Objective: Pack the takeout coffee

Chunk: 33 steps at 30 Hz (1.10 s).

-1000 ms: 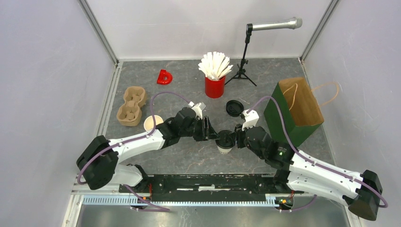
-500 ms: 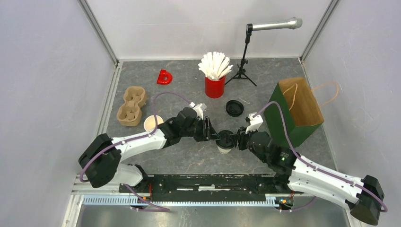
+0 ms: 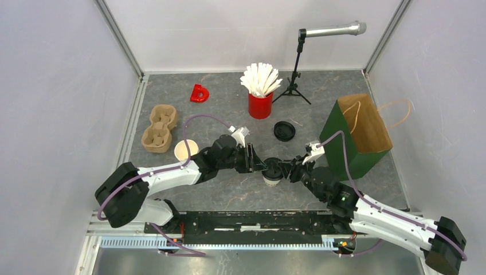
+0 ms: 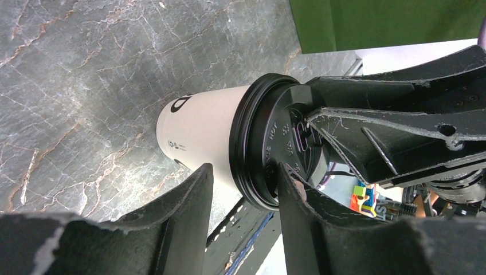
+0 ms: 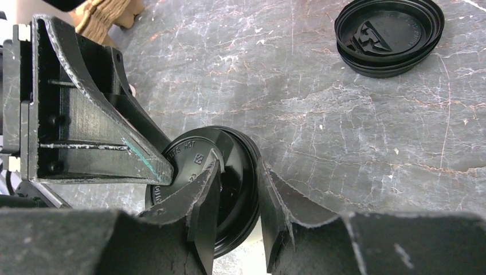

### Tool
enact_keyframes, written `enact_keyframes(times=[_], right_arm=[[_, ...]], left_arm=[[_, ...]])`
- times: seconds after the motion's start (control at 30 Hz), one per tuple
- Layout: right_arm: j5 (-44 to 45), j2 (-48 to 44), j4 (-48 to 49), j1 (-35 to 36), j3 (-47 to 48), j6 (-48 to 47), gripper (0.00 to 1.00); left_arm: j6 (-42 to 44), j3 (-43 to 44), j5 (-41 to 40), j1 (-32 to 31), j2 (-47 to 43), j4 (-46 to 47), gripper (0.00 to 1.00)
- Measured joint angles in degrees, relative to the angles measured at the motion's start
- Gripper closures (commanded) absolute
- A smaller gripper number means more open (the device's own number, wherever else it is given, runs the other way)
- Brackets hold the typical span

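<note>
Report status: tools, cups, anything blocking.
Left tool, right tool both straddling lid on centre cup, grip unconfirmed. Second cup open, spare lid lying loose. Tools crowd each other at the lid.

On my screens I see a white cup [image 4: 200, 129] with black print, a black lid [image 4: 261, 149], a grey white-veined table [image 3: 229, 195], a green bag [image 3: 344, 149], a brown carrier [image 3: 159, 129], white sticks [image 3: 261, 77] and a red pot [image 3: 259, 106].

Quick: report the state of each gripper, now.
Left gripper: jaws part open, astride the rim of the lidded cup; grip cannot be told.
Right gripper: jaws part open, astride the edge of the lid; grip cannot be told.
</note>
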Motion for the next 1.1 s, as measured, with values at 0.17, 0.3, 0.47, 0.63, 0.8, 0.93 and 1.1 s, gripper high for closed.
enact_keyframes(times=[0.17, 0.3, 0.47, 0.63, 0.8, 0.93, 1.1], right_arm=[[0.4, -0.3, 3.3, -0.1, -1.8, 0.2, 0.58], [-0.3, 2.0, 4.9, -0.2, -1.7, -1.7, 0.55], [-3.8, 6.6, 4.6, -1.5, 1.9, -8.9, 0.55], [-9.4, 9.5, 5.8, -3.8, 3.5, -15.8, 0.55], [-15.0, 11.5, 7.3, -6.4, 4.3, -21.2, 0.45], [-16.9, 11.9, 3.3, -7.5, 7.2, -23.7, 0.32], [-16.9, 10.1, -6.2, -7.7, 11.6, -24.9, 0.25]], left_arm=[[-0.6, -1.5, -1.6, -1.1, 0.1, 3.2, 0.5], [-1.9, -3.1, -3.5, -1.9, -0.8, 5.3, 0.5], [-2.2, -4.1, -5.3, -2.6, -4.0, 3.5, 0.47], [-2.9, -4.5, -5.4, -2.8, -5.5, 2.0, 0.43], [-3.6, -4.9, -5.2, -2.8, -5.3, 2.3, 0.36], [-3.7, -4.9, -5.1, -3.0, -5.4, 1.8, 0.29], [-3.3, -2.7, -6.0, -3.1, -6.7, -3.5, 0.23]])
